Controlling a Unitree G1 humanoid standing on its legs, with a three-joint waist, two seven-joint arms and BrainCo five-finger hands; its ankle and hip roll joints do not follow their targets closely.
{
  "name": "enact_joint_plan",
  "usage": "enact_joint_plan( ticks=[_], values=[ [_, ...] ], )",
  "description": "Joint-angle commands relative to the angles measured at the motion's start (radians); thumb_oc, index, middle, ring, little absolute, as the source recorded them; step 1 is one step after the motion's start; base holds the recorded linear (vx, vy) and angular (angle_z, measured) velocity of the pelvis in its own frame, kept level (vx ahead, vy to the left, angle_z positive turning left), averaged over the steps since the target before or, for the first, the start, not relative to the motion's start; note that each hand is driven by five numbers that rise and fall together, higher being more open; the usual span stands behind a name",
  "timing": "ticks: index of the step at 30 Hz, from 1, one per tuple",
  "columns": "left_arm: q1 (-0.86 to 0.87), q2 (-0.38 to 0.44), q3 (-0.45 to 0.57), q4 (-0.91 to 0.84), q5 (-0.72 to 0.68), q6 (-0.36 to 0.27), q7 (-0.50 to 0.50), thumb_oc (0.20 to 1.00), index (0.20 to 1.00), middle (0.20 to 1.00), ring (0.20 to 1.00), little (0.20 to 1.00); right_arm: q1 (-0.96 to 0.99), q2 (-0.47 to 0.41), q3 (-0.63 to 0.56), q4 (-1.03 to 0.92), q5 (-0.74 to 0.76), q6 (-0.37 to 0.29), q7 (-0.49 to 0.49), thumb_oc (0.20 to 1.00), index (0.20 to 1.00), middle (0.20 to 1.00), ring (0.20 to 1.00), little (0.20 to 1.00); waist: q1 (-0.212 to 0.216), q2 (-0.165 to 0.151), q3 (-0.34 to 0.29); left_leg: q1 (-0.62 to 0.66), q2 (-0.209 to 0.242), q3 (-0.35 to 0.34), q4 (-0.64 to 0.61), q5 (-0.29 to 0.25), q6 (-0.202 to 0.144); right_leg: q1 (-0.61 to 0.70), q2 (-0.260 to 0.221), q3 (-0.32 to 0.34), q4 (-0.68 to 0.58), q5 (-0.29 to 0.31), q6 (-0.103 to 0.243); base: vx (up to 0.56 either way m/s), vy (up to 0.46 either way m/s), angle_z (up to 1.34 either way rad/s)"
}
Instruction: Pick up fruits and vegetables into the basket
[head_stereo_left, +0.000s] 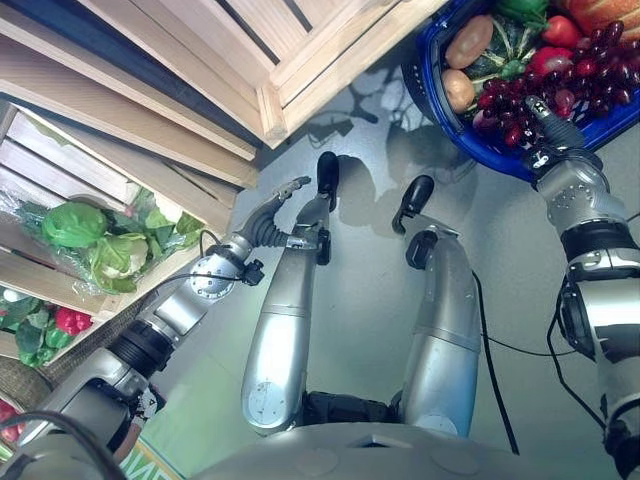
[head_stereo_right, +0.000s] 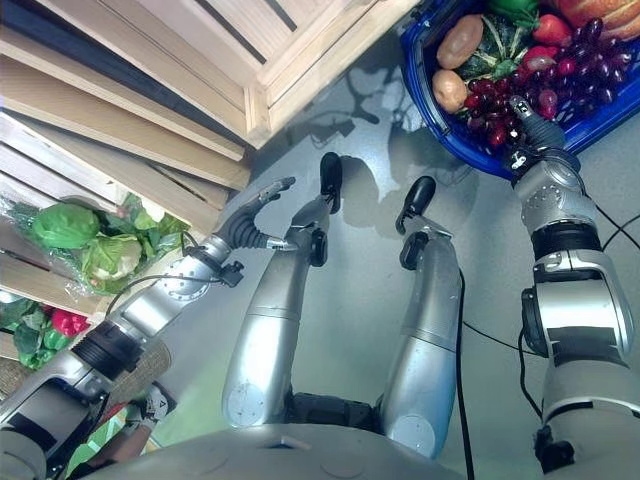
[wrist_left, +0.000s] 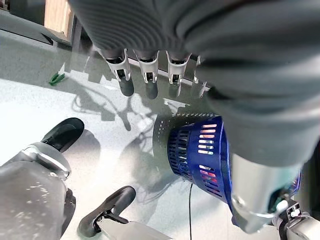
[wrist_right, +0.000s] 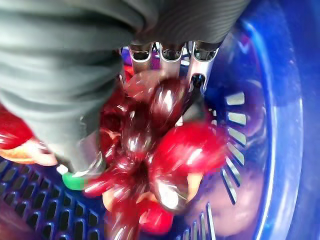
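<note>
The right hand (head_stereo_left: 545, 128) is curled on the grapes (wrist_right: 150, 130) directly over the basket (head_stereo_left: 440, 105); the left hand (head_stereo_left: 275, 205), fingers relaxed, hangs nearer the crate vegetables (head_stereo_left: 100, 240).

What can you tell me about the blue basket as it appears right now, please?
The blue basket looks like plastic, with slotted walls and a rounded rim. It rests on the grey floor beside a wooden crate. Inside lie dark red grapes, two potatoes, something red and green produce. The right hand reaches into it among the grapes.
</note>
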Motion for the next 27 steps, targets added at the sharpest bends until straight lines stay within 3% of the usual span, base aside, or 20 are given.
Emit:
enact_joint_plan(
  ticks=[1,5,6,10,14,17,23,27],
  values=[
    [0.031,-0.081,-0.055,-0.042,0.042,-0.054,0.031,1.000,1.000,1.000,1.000,1.000,0.029,-0.084,0.003,0.018,-0.051,-0.073,-0.037,1.000,1.000,1.000,1.000,1.000,-0.030,0.138,-0.053,0.078,-0.026,0.046,0.030,-0.180,0.056,0.049,0.072,-0.012,-0.045,0.007,0.084,-0.04,0.021,0.01],
    [0.038,-0.079,-0.061,-0.046,0.069,-0.060,0.083,1.000,1.000,1.000,1.000,1.000,0.048,-0.078,0.024,-0.016,-0.274,-0.135,-0.177,1.000,1.000,1.000,1.000,1.000,-0.038,0.132,-0.053,0.110,-0.027,0.050,0.007,-0.175,0.055,0.080,0.079,-0.012,-0.072,0.018,0.088,-0.04,0.030,0.00],
    [0.040,-0.080,-0.062,-0.045,0.070,-0.060,0.084,1.000,1.000,1.000,1.000,1.000,0.050,-0.076,0.023,-0.019,-0.278,-0.135,-0.180,1.000,1.000,1.000,1.000,1.000,-0.039,0.131,-0.053,0.112,-0.027,0.050,0.005,-0.175,0.055,0.081,0.079,-0.012,-0.074,0.018,0.088,-0.05,0.050,0.00],
    [0.076,-0.077,-0.047,-0.059,0.179,-0.084,0.193,1.000,1.000,1.000,1.000,1.000,0.144,-0.057,0.068,-0.179,-0.516,-0.132,-0.371,1.000,1.000,1.000,1.000,1.000,-0.066,0.115,-0.053,0.177,-0.029,0.068,-0.032,-0.173,0.047,0.145,0.090,-0.006,-0.122,0.029,0.093,-0.04,0.084,-0.03],
    [0.090,-0.064,-0.007,-0.086,0.261,-0.097,0.278,1.000,1.000,1.000,1.000,1.000,0.244,-0.028,0.048,-0.327,-0.588,-0.153,-0.469,1.000,1.000,1.000,1.000,1.000,-0.087,0.101,-0.053,0.205,-0.024,0.088,-0.070,-0.145,0.050,0.169,0.096,-0.008,-0.172,0.064,0.090,-0.06,0.078,-0.12],
    [0.115,-0.049,0.042,-0.124,0.375,-0.102,0.367,1.000,1.000,1.000,1.000,1.000,0.382,0.015,0.024,-0.490,-0.660,-0.207,-0.558,1.000,1.000,1.000,1.000,1.000,-0.111,0.085,-0.053,0.253,-0.019,0.101,-0.085,-0.148,0.049,0.213,0.104,0.005,-0.199,0.070,0.097,-0.04,0.073,-0.14],
    [0.153,-0.011,0.153,-0.212,0.626,-0.071,0.589,1.000,1.000,1.000,1.000,1.000,0.621,0.118,0.010,-0.718,-0.794,-0.330,-0.639,1.000,1.000,1.000,1.000,1.000,-0.157,0.052,-0.053,0.345,-0.012,0.126,-0.097,-0.171,0.047,0.297,0.112,0.026,-0.235,0.070,0.113,-0.01,0.048,-0.12],
    [0.148,0.025,0.249,-0.294,0.859,0.005,0.718,1.000,1.000,1.000,1.000,1.000,0.739,0.152,0.015,-0.792,-0.835,-0.390,-0.641,1.000,1.000,1.000,1.000,1.000,-0.186,0.033,-0.053,0.416,-0.010,0.148,-0.103,-0.185,0.048,0.365,0.112,0.035,-0.255,0.066,0.126,0.00,0.024,-0.16]
  ],
)
